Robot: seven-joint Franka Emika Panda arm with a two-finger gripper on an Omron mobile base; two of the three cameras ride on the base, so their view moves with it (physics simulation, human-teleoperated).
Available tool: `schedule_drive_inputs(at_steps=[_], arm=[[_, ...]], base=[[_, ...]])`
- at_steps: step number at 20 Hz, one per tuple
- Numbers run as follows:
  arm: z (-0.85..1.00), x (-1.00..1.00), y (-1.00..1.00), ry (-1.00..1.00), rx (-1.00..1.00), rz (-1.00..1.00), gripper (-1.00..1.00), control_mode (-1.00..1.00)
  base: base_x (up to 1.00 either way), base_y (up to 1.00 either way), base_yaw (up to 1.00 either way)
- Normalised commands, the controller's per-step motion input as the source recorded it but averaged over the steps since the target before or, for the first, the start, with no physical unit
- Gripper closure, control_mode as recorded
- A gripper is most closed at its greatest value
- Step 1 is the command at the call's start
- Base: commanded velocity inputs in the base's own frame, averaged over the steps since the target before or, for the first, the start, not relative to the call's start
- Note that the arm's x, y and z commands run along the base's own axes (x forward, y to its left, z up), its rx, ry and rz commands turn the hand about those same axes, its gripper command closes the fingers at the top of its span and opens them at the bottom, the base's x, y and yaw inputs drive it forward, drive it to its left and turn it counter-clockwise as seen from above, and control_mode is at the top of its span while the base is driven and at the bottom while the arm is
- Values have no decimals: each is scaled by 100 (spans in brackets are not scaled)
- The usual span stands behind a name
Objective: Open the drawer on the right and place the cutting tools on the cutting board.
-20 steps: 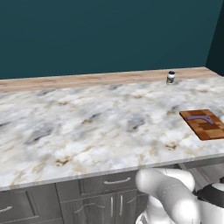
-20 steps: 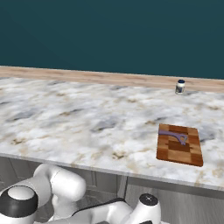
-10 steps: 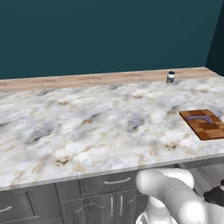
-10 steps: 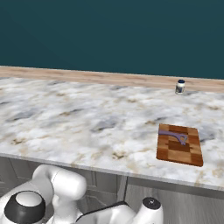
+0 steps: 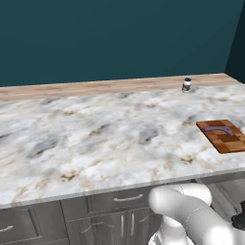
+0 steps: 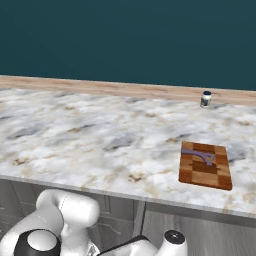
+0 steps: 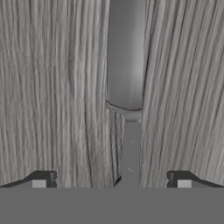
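Gripper [image 7: 112, 179] stands wide apart, grasping nothing, its two dark fingertips [image 7: 41, 178] at either side of a metal handle [image 7: 127, 65] that runs straight ahead between them; the handle sits on a grey wood-grain drawer front [image 7: 52, 87], close before the gripper, and whether the tips touch the panel I cannot tell; the white arm [image 5: 191, 215] reaches down below the edge of the marbled desk [image 5: 95, 139], so the desk top lies above the gripper; up there, toward the right end, rests the checkered cutting board [image 6: 205, 165], flat near the front edge; a slim purple cutting tool [image 6: 197, 154] lies across the far part of the board, touching it; well behind the board, near the wooden strip at the teal wall [image 6: 125, 40], stands a small dark-capped jar [image 6: 205, 99]; grey cabinet drawers with pale handles [image 5: 127, 197] line the desk's front.
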Motion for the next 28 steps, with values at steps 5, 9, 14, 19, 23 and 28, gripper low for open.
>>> schedule_drive_inputs(at_steps=[5,9,14,19,23,28], arm=[[-17,13,-24,0,1,0,-100,-100],[-22,4,-31,0,1,0,-100,-100],[-27,2,-25,0,1,0,-100,-100],[-30,0,-14,0,1,0,-100,-100],[-36,-6,-1,0,0,-1,-100,-100],[-49,-3,0,0,0,-2,-100,-100]], base=[[0,0,0],[0,0,0],[0,0,0],[0,0,0],[0,0,0],[0,0,0]])
